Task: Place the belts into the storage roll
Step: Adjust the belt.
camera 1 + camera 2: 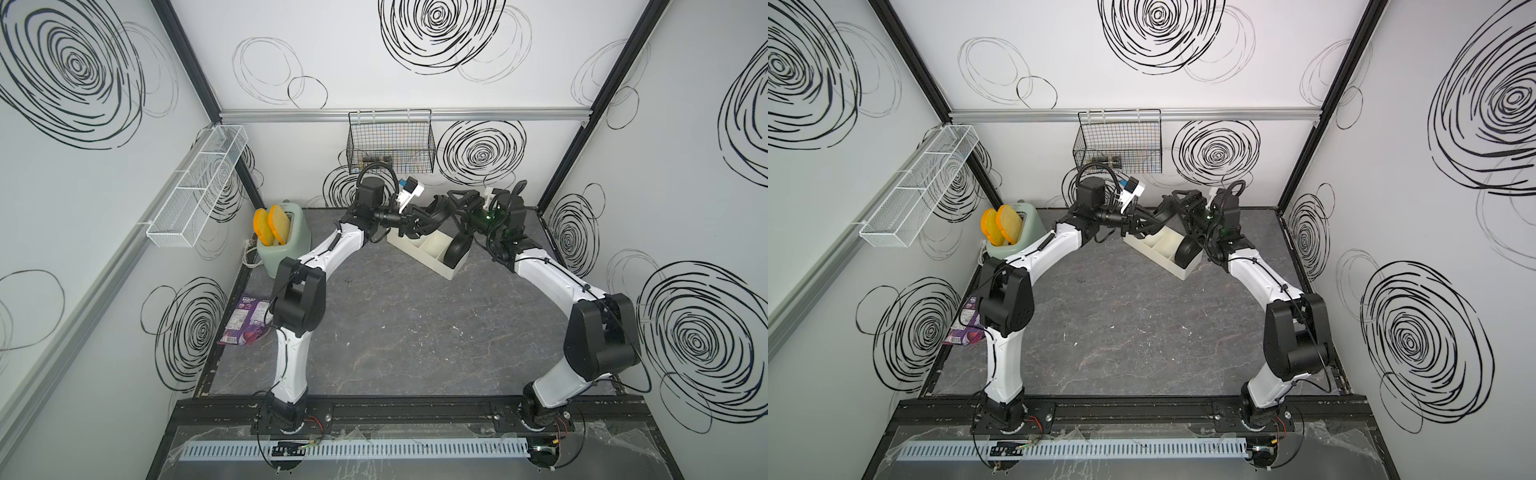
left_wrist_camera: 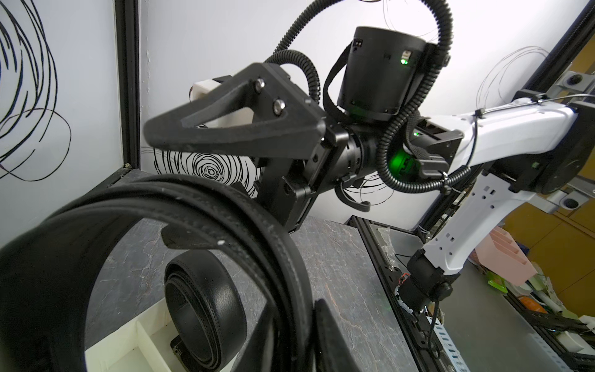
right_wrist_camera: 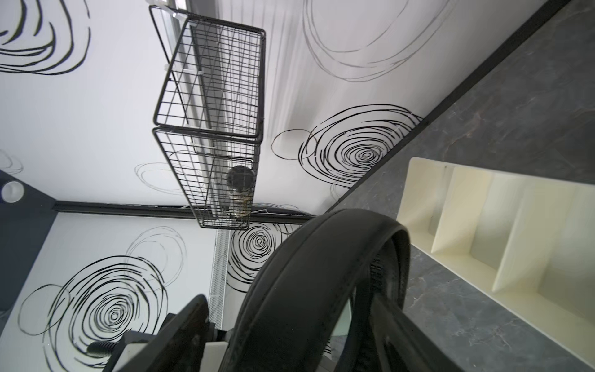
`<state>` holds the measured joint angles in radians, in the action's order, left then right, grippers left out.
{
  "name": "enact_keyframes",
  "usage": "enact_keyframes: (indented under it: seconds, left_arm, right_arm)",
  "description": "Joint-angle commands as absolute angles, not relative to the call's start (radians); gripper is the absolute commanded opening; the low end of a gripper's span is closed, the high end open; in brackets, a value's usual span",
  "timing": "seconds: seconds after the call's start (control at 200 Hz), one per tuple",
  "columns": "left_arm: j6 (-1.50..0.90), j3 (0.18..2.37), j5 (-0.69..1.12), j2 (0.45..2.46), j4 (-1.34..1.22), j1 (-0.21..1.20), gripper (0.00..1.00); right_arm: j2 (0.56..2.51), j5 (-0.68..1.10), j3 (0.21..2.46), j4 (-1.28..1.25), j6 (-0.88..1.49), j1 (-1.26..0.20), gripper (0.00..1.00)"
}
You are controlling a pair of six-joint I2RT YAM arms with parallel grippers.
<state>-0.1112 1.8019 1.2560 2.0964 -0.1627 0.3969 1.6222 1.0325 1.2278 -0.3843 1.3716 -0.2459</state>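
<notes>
One black belt, wound into a loose coil (image 1: 439, 209) (image 2: 267, 225), hangs in the air above the back end of the storage roll, a cream tray with four compartments (image 1: 419, 259) (image 3: 467, 206). My left gripper (image 1: 432, 218) (image 2: 296, 322) is shut on that coil's strap. My right gripper (image 1: 449, 205) (image 3: 289, 306) stands open around the same coil (image 3: 309, 273), with a gap showing beside one finger (image 3: 183, 331). A second belt, tightly coiled (image 1: 457, 251) (image 2: 209, 306), stands on edge in the tray's right-end compartment.
A green toaster with two toast slices (image 1: 282, 232) stands at the back left, a purple packet (image 1: 249, 320) lies by the left wall. A black wire basket (image 1: 390, 143) hangs on the back wall and a white mesh shelf (image 1: 195, 187) on the left wall.
</notes>
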Motion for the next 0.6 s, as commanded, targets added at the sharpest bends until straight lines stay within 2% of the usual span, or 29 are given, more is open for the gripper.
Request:
enact_keyframes:
  seconds: [0.0,0.155,0.34,0.596]
  left_arm:
    - [-0.091,1.816,1.284,2.037,-0.226,0.402,0.0]
    - [-0.102,1.81,1.319,2.036,-0.236,0.406,0.0]
    - [-0.038,1.823,1.323,2.033,-0.156,0.426,0.0]
    - [-0.111,1.783,1.357,2.021,-0.244,0.434,0.0]
  right_arm:
    - [1.587,1.07,1.227,-0.532,1.431,-0.263,0.8]
    - [1.581,1.081,1.219,-0.518,1.434,-0.264,0.78]
    - [1.609,1.095,1.262,-0.374,1.366,-0.264,0.76]
    - [1.614,1.085,1.244,-0.559,1.443,-0.266,0.71]
